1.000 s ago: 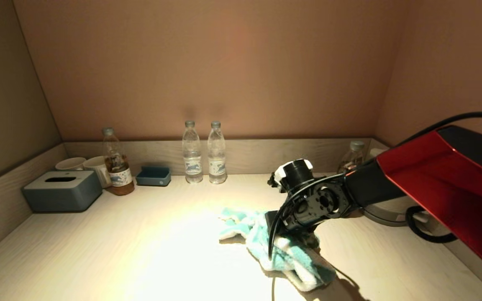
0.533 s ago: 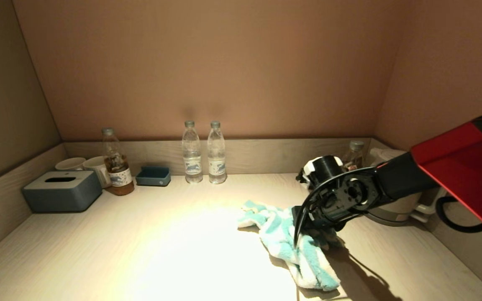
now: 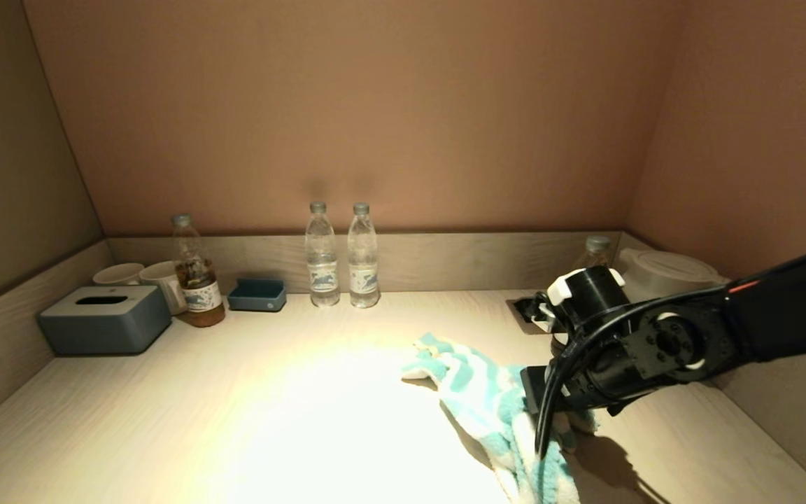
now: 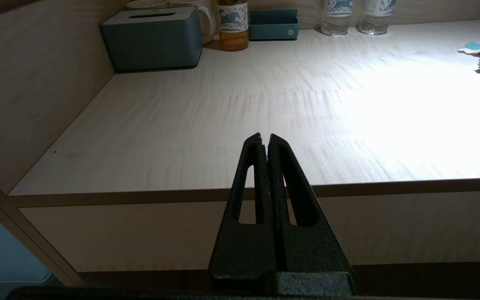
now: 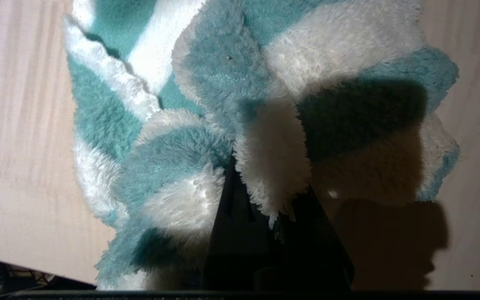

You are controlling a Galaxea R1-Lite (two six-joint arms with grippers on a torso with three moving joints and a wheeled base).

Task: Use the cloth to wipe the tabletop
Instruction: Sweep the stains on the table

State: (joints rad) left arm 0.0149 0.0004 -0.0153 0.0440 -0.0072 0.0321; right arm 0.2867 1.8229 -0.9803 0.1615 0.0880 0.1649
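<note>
Nearest, in front of the worktop's edge and above its level, the left gripper (image 4: 265,139) is seen parked, its fingers pressed together on nothing, so that the surface is left free for the other arm. Further in, on the right side near the front edge, the cloth (image 3: 494,406) is found bunched and trailing across the worktop; it is pinched between the nearly closed fingers of the right gripper (image 5: 261,183), whose tips are buried in the fluffy teal and white pile. The grip is judged to be taken on a fold so that the rest can be dragged flat against the wood as a wiping pad. Just behind the wrist a small dark cutout (image 3: 525,311) is set into the surface. Furthest back, along the rim, two water bottles (image 3: 342,255), a blue tray (image 3: 257,295), a tea bottle (image 3: 195,280), mugs (image 3: 144,276) and a tissue box (image 3: 104,318) are ranged well apart from the cloth, presumably to keep the wiping area unobstructed.
</note>
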